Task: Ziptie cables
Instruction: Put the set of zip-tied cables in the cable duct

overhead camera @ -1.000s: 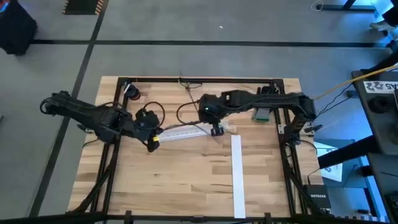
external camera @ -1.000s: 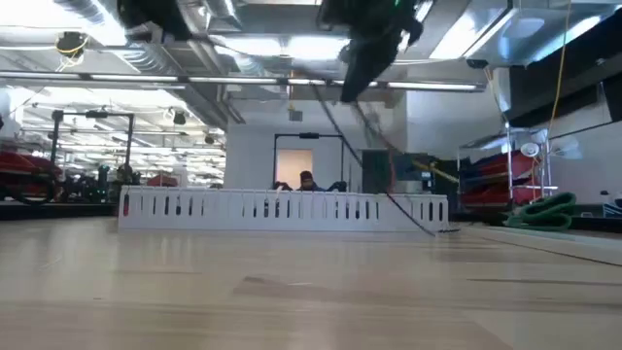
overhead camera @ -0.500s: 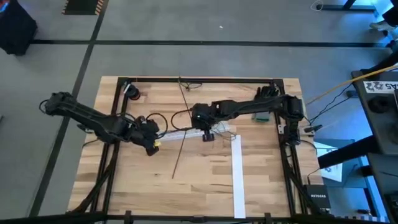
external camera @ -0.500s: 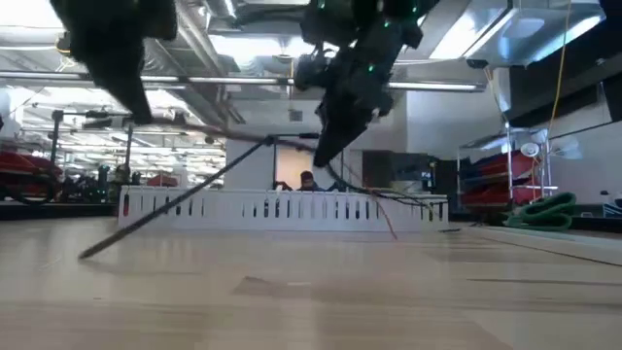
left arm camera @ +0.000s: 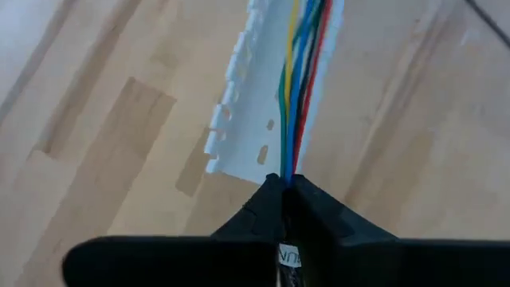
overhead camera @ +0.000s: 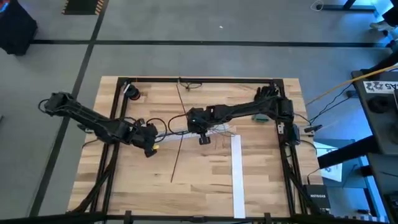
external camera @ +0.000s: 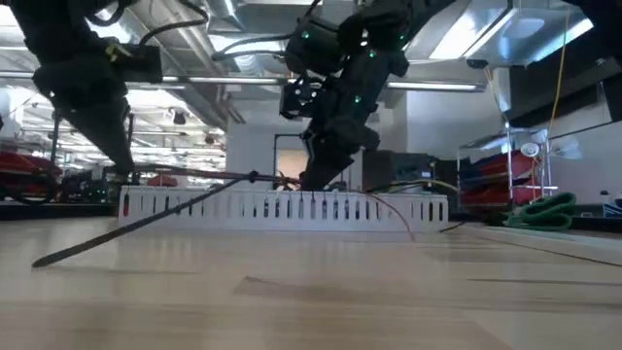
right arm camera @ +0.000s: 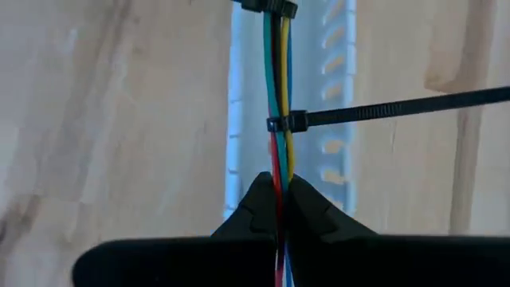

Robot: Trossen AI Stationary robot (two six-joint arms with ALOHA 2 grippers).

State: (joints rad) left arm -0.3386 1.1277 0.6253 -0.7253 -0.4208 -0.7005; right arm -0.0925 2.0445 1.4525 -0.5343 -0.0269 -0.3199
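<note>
The cables, a thin bunch of yellow, green, blue and red wires, run between my two grippers above a white slotted duct at mid-table. A black zip tie is looped around the bunch. Its long tail slants down toward the near edge, and its tip rests on the wood. A second tie head shows farther along the bunch. My left gripper is shut on the bunch's left end. My right gripper is shut on it to the right of the zip tie. My left gripper pinches the whole bunch between its two fingertips, the fingers lying in line with the wires. The bunch runs on straight from the tips, clear above the duct. My right gripper pinches the bunch between its fingertips, a short way from the zip tie loop and also in line with the wires. The wires run on straight, held above the duct.
A second white duct strip lies lengthwise toward the near right. A green object sits under the right arm. A black frame rims the table. Bare wood lies at the near left.
My right gripper has moved toward the table's left and come down, carrying the bunch lower over the duct. My left gripper has also come down. The zip tie's tail has swung toward the near edge and down until its tip lies on the table.
</note>
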